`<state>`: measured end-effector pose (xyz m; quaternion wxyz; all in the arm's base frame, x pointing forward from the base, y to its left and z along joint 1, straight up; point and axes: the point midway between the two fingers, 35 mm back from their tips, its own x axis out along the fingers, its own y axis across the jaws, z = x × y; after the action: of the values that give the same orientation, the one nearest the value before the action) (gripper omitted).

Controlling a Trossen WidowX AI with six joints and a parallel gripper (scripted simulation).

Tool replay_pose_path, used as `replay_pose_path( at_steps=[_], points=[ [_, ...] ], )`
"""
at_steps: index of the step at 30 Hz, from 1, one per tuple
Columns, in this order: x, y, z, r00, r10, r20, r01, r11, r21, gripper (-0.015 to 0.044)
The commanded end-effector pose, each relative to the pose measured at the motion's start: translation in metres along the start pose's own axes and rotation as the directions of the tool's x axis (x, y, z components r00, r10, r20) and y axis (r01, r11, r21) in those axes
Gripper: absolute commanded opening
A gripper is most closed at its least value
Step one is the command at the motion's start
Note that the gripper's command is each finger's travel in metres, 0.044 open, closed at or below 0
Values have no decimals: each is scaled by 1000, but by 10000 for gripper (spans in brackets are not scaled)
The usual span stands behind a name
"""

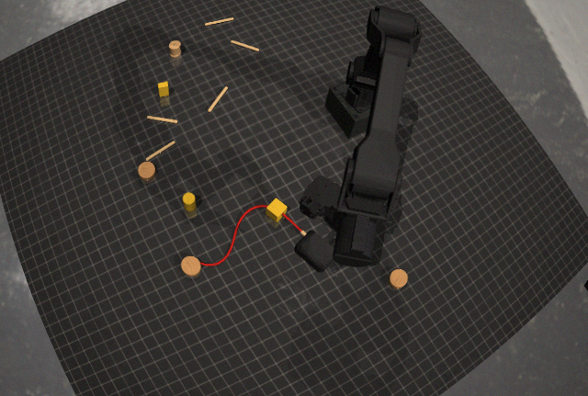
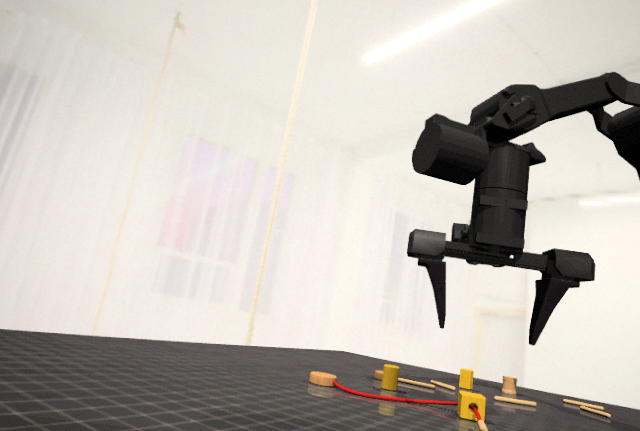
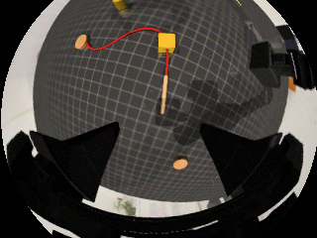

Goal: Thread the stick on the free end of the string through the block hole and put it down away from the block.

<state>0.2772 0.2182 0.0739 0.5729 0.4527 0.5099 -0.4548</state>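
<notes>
Stick Lay Beyond the Block, Beneath a Wide-Open Tool

The thin wooden stick lay on the surface, on the far side of the yellow block from the round wooden button. The red string curved from that button to the block and came out of the hole, with the stick at its end and apart from the block.

The tool hung above the surface, its fingers spread wide with nothing between them. In the wrist view the stick's long axis ran away from the block toward the gap between the fingertips, one finger standing off to each side. The spread of the fingers therefore ran across the stick, not along it. The exterior view showed both tips well apart from the surface and the things on it.

On that evidence, the threading, the pull and the putting down looked done. What remained, by judgement, was to keep the tool open and let everything come to rest. With the stick below the tool, any further retreat was best made upward: a dip or a sideways sweep at low height could have caught the stick or tugged the string against the block. The block sat on the surface, as the task required.
</notes>
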Motion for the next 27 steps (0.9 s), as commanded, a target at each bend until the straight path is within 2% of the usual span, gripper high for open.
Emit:
replay_pose_path(
  at_steps=[1,27],
  points=[
    [0,0,0,1000,0,0,0,1000,0,440],
    [0,0,0,1000,0,0,0,1000,0,440]
  ],
)
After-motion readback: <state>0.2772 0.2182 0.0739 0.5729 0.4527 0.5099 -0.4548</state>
